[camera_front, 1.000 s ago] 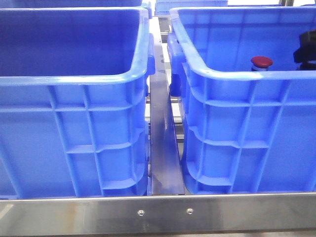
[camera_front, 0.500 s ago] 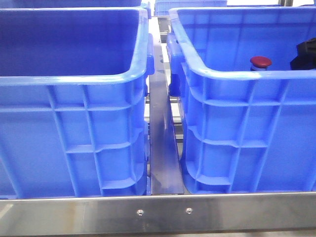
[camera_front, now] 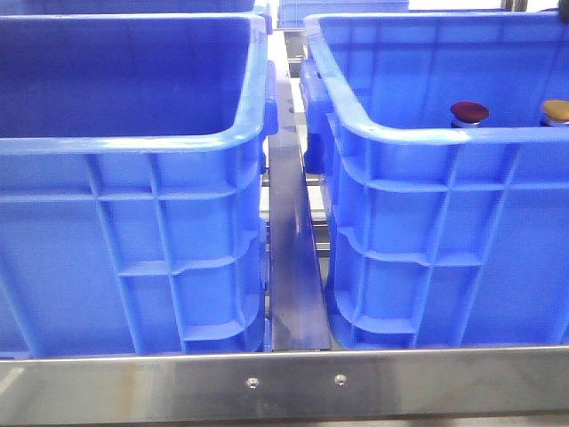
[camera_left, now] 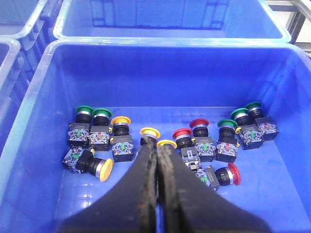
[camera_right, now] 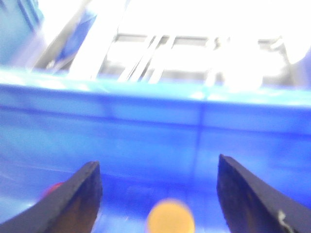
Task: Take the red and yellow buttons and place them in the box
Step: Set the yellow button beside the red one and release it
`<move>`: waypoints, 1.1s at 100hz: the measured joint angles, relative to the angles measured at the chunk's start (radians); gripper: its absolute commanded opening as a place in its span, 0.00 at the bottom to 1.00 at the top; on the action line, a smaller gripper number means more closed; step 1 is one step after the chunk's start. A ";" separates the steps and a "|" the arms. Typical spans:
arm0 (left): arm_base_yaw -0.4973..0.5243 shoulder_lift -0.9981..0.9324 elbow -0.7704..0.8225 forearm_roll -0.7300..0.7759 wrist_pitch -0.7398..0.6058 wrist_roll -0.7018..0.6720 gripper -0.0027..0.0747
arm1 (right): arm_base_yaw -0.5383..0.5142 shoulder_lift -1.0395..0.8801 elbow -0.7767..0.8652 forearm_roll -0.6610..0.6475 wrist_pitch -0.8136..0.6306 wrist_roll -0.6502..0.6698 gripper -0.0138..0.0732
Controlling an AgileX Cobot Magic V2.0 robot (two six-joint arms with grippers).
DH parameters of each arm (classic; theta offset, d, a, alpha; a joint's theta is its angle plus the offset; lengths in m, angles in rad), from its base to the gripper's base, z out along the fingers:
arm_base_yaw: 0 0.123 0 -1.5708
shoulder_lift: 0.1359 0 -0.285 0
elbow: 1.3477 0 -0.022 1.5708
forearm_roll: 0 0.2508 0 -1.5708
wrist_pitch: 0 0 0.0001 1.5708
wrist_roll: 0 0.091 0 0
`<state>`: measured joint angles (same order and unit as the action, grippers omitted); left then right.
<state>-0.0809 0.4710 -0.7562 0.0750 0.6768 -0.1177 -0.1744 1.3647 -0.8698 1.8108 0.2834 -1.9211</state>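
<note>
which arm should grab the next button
Left. Its pincer, jaws shut, hangs over a crate of loose buttons, beside a yellow button. The right pincer is open and empty.

Front camera faces crates low; wrist cameras peer down into crates point(camera_front: 391, 133).

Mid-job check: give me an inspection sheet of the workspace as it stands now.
Surface: steel frame rail in front of two blue crates.
Job's things: red button and yellow button upright inside the right crate; left crate shows no contents from the front.
Clutter: left wrist view shows a bin holding many green, yellow and red buttons.
Grippers: left gripper jaws closed, empty, above that bin; right gripper jaws wide apart over the yellow button, view blurred.
Cables: nothing seen.
Surroundings: more blue crates behind.
</note>
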 measured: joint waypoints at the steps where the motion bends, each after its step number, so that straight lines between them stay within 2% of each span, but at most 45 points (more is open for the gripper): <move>1: 0.000 0.000 0.000 0.000 0.000 0.000 0.01 | 0.004 -0.017 0.005 0.000 -0.006 0.000 0.76; 19: 0.000 0.000 0.000 0.000 0.000 0.000 0.01 | 0.140 -0.245 0.145 0.002 -0.186 0.002 0.76; 33: 0.000 0.000 0.000 0.000 0.000 0.000 0.01 | 0.219 -0.425 0.230 0.010 -0.336 0.006 0.69; 54: 0.000 0.000 0.000 0.000 0.002 0.000 0.01 | 0.288 -0.682 0.315 0.019 -0.376 0.018 0.59; 61: 0.000 0.000 0.000 0.000 0.004 0.000 0.01 | 0.294 -0.758 0.341 0.020 -0.385 0.018 0.52; 68: 0.000 0.000 0.000 0.000 0.007 0.000 0.01 | 0.295 -0.822 0.369 0.021 -0.397 0.019 0.42; 88: 0.000 0.000 0.000 0.000 0.007 0.000 0.01 | 0.295 -0.933 0.429 0.022 -0.380 0.020 0.03; 110: 0.000 0.000 0.000 0.000 0.007 0.000 0.01 | 0.295 -0.941 0.438 0.022 -0.315 0.023 0.04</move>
<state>-0.0809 0.4710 -0.7562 0.0750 0.6842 -0.1177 0.1208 0.4241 -0.4323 1.8331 -0.0313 -1.8986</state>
